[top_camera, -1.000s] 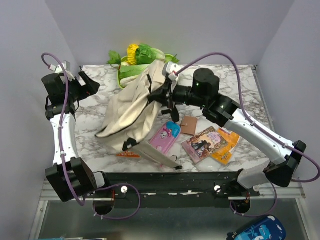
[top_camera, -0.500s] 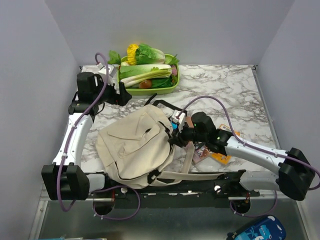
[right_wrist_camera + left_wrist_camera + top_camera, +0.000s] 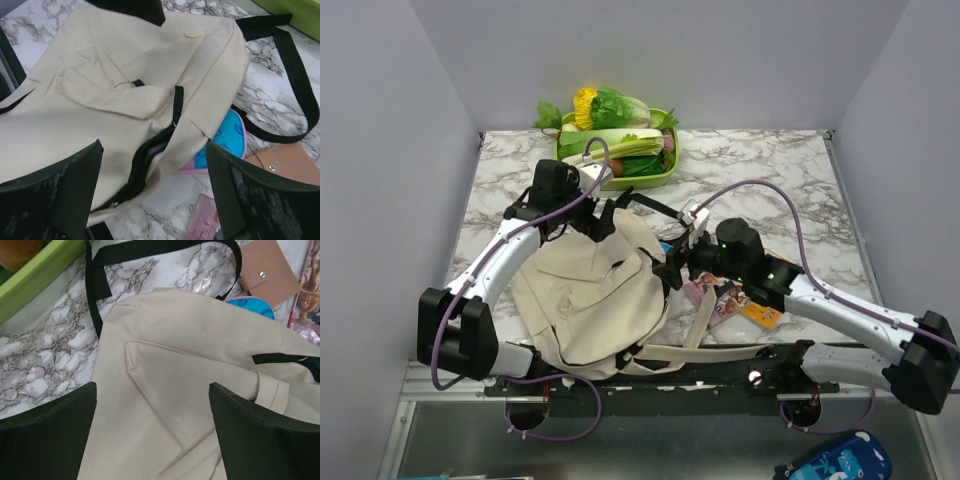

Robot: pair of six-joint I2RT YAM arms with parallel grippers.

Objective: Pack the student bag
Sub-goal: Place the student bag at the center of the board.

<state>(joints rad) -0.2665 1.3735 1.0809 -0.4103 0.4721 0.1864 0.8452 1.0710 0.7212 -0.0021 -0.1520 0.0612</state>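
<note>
1. Marbled table (image 3: pixel 770 160) lies under both claws, whose jaws stand wide apart, gripping nothing.
2. Left claw (image 3: pixel 152 390) hangs above the 12 o'clock edge of the student bag (image 3: pixel 585 300). Right claw (image 3: pixel 154 145) hangs above its 3 o'clock edge, over the open zip.
3. The student bag lies flat toward the table's 7 o'clock.
4. Pink pencil case (image 3: pixel 225 137) peeks from under the bag's 3 o'clock side, near a brown wallet (image 3: pixel 287 167).
5. Green tray (image 3: pixel 40 267) sits at the table's 12 o'clock.

The left arm's rounded white shells (image 3: pixel 492 268) and the right arm's rounded white shells (image 3: pixel 845 310) met bulky black joint housings (image 3: pixel 735 250). A thin purple cable (image 3: pixel 760 184) arched toward twelve o'clock above each wrist. The right gripper's black fingers (image 3: pixel 50 200) bore pale flecks, perhaps scuffs.
</note>
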